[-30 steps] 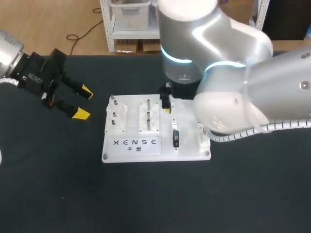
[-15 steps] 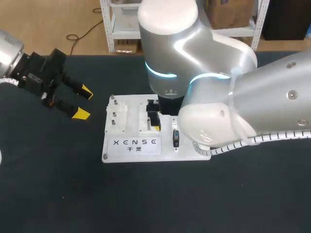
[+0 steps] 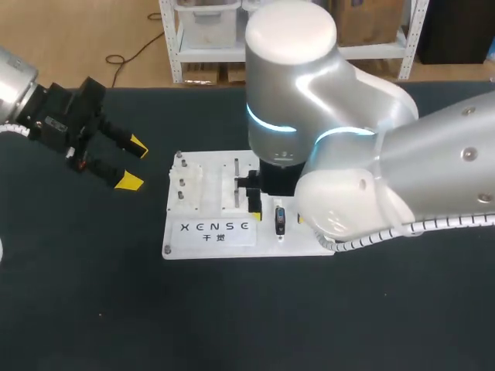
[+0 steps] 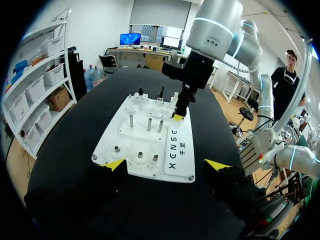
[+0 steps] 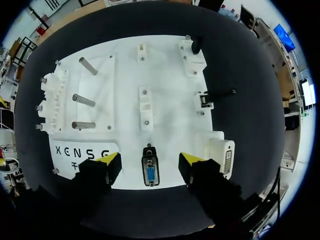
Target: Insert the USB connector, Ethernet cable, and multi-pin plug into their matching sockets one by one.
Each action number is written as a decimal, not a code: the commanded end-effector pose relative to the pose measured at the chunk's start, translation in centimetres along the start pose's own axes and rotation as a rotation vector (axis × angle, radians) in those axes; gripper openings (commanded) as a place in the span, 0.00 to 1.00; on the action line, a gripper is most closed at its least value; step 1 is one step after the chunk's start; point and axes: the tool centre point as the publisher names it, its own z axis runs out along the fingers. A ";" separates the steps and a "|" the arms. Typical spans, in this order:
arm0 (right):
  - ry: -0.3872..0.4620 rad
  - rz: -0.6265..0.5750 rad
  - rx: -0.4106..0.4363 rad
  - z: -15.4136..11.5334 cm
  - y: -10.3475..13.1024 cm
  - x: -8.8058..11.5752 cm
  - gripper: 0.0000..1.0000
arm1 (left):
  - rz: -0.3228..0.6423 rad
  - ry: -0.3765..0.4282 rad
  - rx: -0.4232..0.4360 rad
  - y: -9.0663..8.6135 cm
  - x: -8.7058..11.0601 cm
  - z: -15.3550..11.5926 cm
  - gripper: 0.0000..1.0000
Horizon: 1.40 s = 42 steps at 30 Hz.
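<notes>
Left gripper [image 3: 133, 164], right gripper [image 5: 150, 160] both spread; right arm [image 3: 356, 162] hides much of board [image 3: 209, 236]

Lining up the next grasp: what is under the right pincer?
The blue-faced multi-pin plug lies on the white board between the tips of the open right pincer. Its fingers cover the board's edge beside it.

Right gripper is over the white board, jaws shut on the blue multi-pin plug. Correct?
Not quite. The right gripper is over the white board, but its jaws are open: the blue multi-pin plug lies on the board between them, touched by neither. The right wrist view shows it.
</notes>
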 end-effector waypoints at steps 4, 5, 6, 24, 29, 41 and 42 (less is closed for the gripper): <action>0.003 -0.013 0.001 0.8 0.1 0.1 0.46 | 0.002 -0.003 0.000 0.1 0.1 0.0 1.00; 0.004 -0.014 0.002 0.9 0.1 0.1 0.45 | 0.002 -0.003 0.000 0.1 0.1 0.0 1.00; 0.004 -0.016 0.002 0.9 0.2 0.1 0.43 | 0.002 -0.003 0.000 0.1 0.1 0.0 1.00; -0.002 -0.029 0.012 1.4 -0.2 -0.8 0.09 | 0.002 -0.003 0.000 0.1 0.1 0.0 1.00; -0.002 -0.039 0.003 1.1 -0.2 -0.4 0.08 | 0.002 -0.003 0.000 0.1 0.1 0.0 1.00; -0.029 -0.044 -0.012 -0.2 -0.7 -0.6 0.00 | 0.002 -0.003 0.000 0.1 0.1 0.0 1.00; -0.033 -0.041 -0.016 -0.5 -0.8 -0.8 0.00 | 0.002 -0.003 0.000 0.1 0.1 0.0 1.00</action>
